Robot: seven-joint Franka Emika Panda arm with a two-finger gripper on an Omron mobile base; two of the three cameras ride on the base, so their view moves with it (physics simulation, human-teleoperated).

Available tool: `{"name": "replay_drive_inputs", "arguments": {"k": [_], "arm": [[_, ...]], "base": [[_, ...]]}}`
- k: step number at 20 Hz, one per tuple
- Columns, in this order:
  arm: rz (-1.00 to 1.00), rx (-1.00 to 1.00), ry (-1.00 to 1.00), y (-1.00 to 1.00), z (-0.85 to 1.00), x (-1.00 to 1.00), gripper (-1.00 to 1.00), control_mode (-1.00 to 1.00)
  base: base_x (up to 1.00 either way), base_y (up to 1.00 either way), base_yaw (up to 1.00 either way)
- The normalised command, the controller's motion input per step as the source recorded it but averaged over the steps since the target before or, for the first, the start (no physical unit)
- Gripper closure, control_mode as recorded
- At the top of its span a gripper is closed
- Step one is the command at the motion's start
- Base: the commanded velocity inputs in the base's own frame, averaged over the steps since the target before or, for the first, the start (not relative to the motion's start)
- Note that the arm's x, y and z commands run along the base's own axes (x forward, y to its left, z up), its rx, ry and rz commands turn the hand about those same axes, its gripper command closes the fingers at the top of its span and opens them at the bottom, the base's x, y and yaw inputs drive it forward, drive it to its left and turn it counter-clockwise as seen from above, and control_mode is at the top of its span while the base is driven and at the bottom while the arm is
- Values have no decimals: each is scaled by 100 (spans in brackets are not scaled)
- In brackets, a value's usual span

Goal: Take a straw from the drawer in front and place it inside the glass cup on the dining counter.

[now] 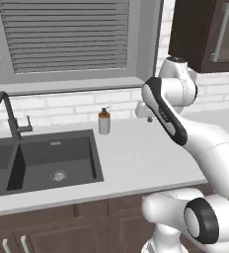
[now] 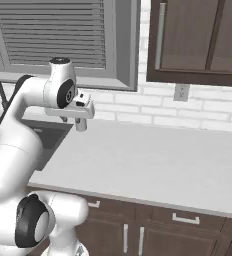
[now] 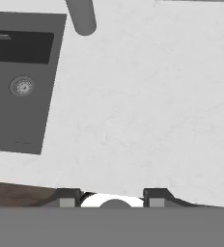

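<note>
My gripper (image 2: pixel 80 125) hangs a short way above the white worktop (image 2: pixel 153 160) beside the sink, pointing down. In the hand view its two fingertips (image 3: pixel 68 200) stand wide apart with nothing between them, so the gripper (image 3: pixel 111 200) is open. In the left base view the gripper (image 1: pixel 148 117) pokes out behind the arm's forearm. Shallow dark brown drawer fronts (image 2: pixel 163 216) run under the worktop's front edge, and all are shut. The straw is hidden. The glass cup and the dining counter are out of view.
A dark double sink (image 1: pixel 42 160) with a black tap (image 1: pixel 10 116) lies left of the gripper. A soap dispenser (image 1: pixel 104 121) stands at the back by the brick wall. Dark upper cabinets (image 2: pixel 193 40) hang at the right, over a wall socket (image 2: pixel 181 92).
</note>
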Motion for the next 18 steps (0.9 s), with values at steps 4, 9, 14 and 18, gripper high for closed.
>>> {"name": "replay_drive_inputs", "arguments": {"k": [4,9,14,18], "arm": [[0,0,0,0,0,0,-100,100],[0,0,0,0,0,0,-100,100],[0,0,0,0,0,0,-100,100],[0,0,0,0,0,0,-100,100]], "base": [[-34,8,0],[-100,24,-1],[-76,41,-20],[-4,82,-48]]}}
